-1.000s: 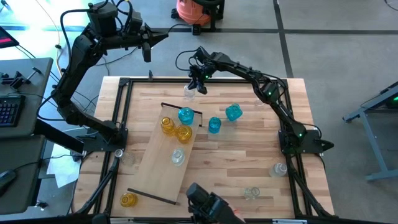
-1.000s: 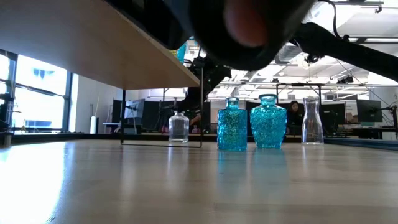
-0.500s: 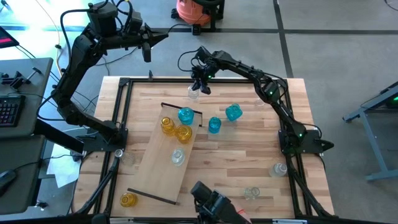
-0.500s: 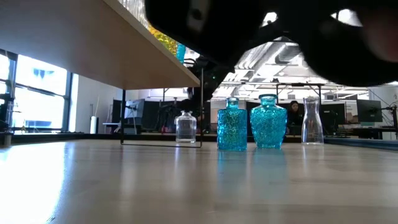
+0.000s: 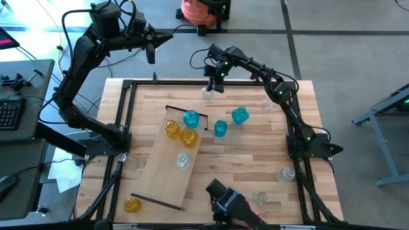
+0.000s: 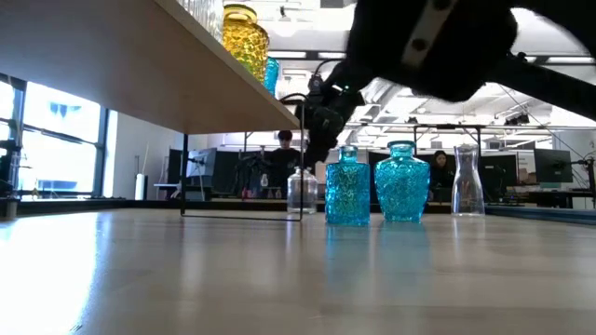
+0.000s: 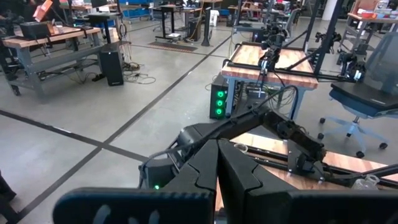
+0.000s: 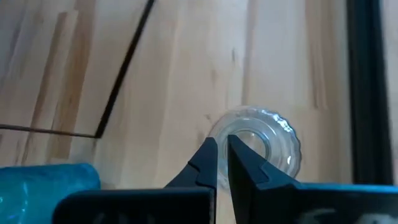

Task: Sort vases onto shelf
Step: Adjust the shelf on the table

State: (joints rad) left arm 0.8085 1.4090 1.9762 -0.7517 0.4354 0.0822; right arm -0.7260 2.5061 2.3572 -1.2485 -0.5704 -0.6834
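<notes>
yellow vase near left on table, shelf with yellow, blue, clear vases, right gripper far centre, clenched, seemingly on clear vase rim, left gripper closed, raised beyond far-left edge

Vases — blue, yellow (also clear)

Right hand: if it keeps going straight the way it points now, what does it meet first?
Most likely the clear vase directly beneath it: the shut right hand points down at its mouth, near the rim. Whether it already touches is unclear.
</notes>
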